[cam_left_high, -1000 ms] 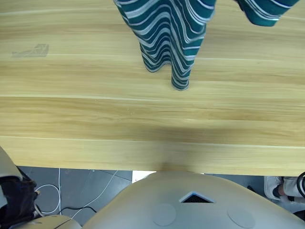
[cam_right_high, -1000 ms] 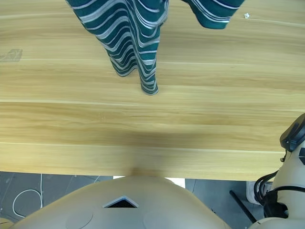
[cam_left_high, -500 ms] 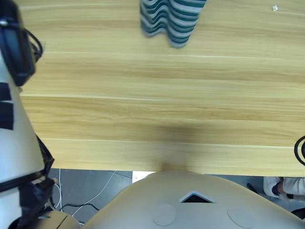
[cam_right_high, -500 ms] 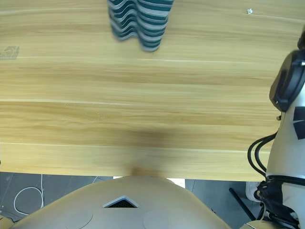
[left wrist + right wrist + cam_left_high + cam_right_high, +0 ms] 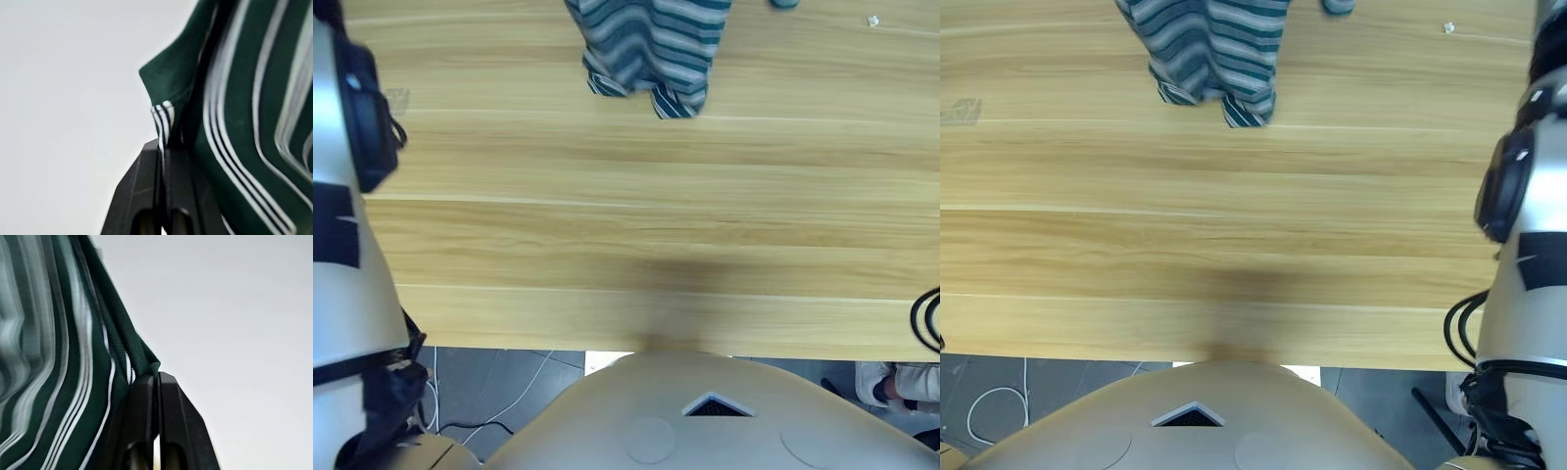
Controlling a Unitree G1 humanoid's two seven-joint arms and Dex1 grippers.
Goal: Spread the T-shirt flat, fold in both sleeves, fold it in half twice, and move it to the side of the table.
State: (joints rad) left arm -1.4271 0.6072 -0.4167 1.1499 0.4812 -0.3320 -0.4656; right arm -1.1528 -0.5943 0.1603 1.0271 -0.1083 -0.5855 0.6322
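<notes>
The green T-shirt with white stripes (image 5: 651, 44) hangs in the air over the far part of the wooden table (image 5: 626, 225), its lowest folds close to the tabletop. In the left wrist view my left gripper (image 5: 162, 147) is shut on an edge of the T-shirt (image 5: 244, 112). In the right wrist view my right gripper (image 5: 156, 379) is shut on a hem of the T-shirt (image 5: 63, 372). Both arms are raised, the left arm (image 5: 342, 215) at the left edge and the right arm (image 5: 1523, 225) at the right edge of the eye views.
A small white scrap (image 5: 873, 21) lies on the table at the far right. A faint grey mark (image 5: 962, 111) shows on the wood at the far left. Cables (image 5: 994, 401) lie on the dark floor below the table's near edge.
The hanging T-shirt has swung: one second ago it reached nearer to me, then rose toward the far edge, and now hangs slightly lower again. Both arms have come up at the views' sides.
</notes>
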